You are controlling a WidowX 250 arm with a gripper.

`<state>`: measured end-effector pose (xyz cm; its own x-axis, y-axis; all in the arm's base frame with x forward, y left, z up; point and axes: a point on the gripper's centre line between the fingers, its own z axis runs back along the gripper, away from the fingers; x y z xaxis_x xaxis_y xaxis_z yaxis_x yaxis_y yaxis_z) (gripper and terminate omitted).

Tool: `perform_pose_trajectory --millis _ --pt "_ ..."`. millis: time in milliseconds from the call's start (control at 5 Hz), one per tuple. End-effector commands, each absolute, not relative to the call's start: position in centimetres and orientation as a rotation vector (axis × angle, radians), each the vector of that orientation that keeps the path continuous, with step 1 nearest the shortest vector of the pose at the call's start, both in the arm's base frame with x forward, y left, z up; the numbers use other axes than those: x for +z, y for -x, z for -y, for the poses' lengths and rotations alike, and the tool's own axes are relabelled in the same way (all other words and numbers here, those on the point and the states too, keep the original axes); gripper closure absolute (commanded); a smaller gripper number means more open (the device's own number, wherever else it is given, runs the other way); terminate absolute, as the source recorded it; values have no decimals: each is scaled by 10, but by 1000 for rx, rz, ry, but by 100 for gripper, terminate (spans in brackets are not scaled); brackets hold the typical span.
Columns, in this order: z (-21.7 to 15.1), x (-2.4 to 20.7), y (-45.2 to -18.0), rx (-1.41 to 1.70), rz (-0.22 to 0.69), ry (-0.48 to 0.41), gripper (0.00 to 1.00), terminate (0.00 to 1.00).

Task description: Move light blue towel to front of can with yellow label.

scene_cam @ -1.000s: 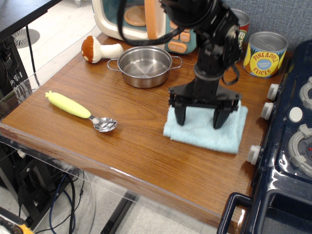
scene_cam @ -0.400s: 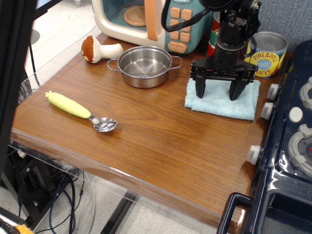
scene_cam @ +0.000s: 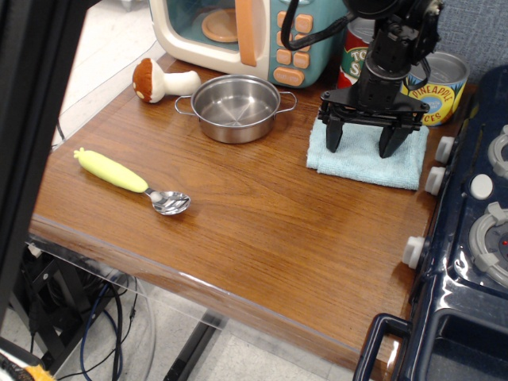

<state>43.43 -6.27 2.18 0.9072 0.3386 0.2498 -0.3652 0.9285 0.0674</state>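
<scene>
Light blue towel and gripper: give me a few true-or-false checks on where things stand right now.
1. The light blue towel lies on the table in front of the can with yellow label. True.
2. The gripper has its fingers spread, tips down on the towel. True.
3. The steel pot holds the spoon. False: the pot is empty; the spoon lies on the table well left of the towel.
4. The towel covers the toy mushroom. False: the mushroom lies bare, left of the pot.
</scene>
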Motion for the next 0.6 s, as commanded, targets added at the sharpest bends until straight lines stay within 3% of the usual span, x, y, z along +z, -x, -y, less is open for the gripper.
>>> perform_pose_trajectory --millis 0,400 --pt "48 71 -423 378 337 -90 0 0" --pt "38 117 -405 440 395 -27 0 0"
